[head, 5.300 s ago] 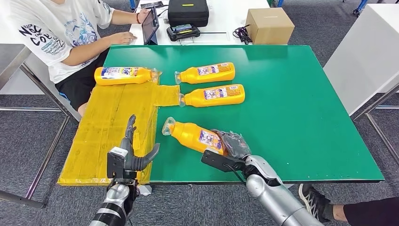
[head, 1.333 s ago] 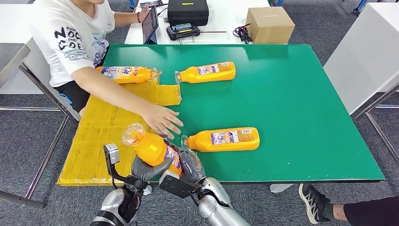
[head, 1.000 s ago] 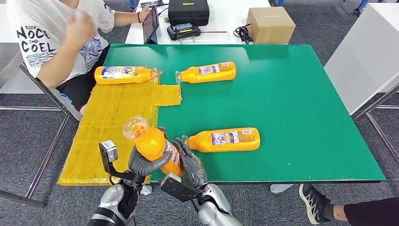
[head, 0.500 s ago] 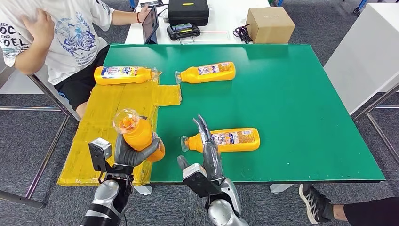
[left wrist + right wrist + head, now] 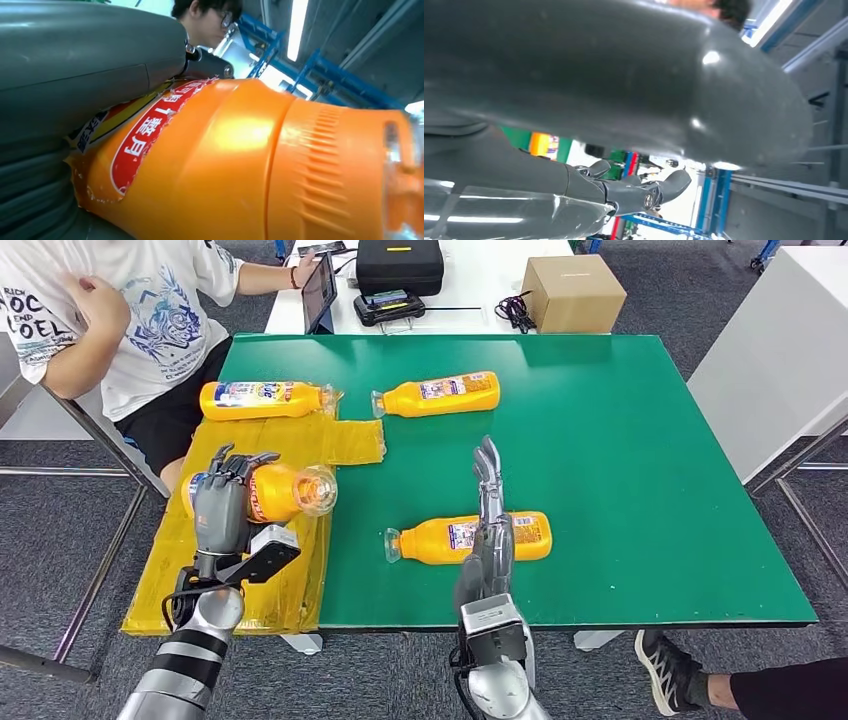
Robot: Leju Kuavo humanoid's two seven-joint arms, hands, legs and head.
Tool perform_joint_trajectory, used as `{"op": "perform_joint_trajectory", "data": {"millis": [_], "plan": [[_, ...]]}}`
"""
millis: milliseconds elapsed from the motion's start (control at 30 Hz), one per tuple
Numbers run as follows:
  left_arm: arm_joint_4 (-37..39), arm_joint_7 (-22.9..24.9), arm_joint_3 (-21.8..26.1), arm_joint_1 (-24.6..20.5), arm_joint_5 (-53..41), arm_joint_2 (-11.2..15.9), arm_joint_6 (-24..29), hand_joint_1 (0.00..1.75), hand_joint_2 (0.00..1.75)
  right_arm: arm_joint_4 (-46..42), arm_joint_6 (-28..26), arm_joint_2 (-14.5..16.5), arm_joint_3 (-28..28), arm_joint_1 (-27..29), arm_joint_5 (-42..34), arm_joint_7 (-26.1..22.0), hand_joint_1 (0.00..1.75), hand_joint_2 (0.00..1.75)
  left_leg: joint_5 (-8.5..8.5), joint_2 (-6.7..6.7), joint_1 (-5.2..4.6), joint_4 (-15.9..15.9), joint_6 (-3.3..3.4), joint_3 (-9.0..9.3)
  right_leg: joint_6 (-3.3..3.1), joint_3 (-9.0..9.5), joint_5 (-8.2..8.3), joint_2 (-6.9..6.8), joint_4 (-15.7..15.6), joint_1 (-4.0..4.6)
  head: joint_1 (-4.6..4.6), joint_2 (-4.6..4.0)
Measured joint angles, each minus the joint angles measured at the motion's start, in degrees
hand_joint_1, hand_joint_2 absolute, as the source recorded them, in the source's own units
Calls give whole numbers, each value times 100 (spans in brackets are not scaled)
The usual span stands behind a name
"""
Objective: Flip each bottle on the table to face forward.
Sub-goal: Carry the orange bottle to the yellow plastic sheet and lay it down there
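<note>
Green table (image 5: 620, 440) fills the mid scene, grey carpet around it, white desk with a cardboard box (image 5: 573, 292) and a black case (image 5: 400, 264) at the far side. A yellow taped mat (image 5: 235, 570) covers the table's left strip and overhangs the near-left corner. A person (image 5: 120, 310) sits at the far left, arm pulled back to the chest, off the table.

Left hand (image 5: 222, 502) grips the held bottle (image 5: 268, 492) around its body, lying sideways above the mat, clear cap pointing right toward the green. Left wrist view shows the red front label under the index finger, so the grip looks set for putting it down label up; that is a guess. Bottle looks lifted, clear of the mat.

Right hand (image 5: 487, 525) is empty, fingers straight and apart, raised above the near bottle (image 5: 470, 537), which lies flat near the front edge, cap left, white back label up. Likely next one to flip.

Far bottle (image 5: 437, 394) lies on the green, cap left, back label up. Mat bottle (image 5: 262, 399) lies at the far-left edge of the mat, cap right, blue front label up, so it looks done.

Room: the right half of the table is open. The mat below the held bottle is free for a set-down, though its left edge is near. The near bottle sits close to the front edge, so little slack there.
</note>
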Motion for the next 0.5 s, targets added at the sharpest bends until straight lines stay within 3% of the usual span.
{"op": "perform_joint_trajectory", "data": {"millis": [233,500], "plan": [[1031,562,87,-598,-1721,359,77,175,175,-120,375,-6,56,-28,-103,46,0,0,1,-1,1,0,-1,-1,0,0,0,-1,1,0,1,0],[2591,389,164,-1202,-1908,913,-933,175,175,-36,1004,-4,134,-95,-297,164,0,0,2,3,6,-1,-3,0,-1,-2,0,2,3,5,2,0]]}}
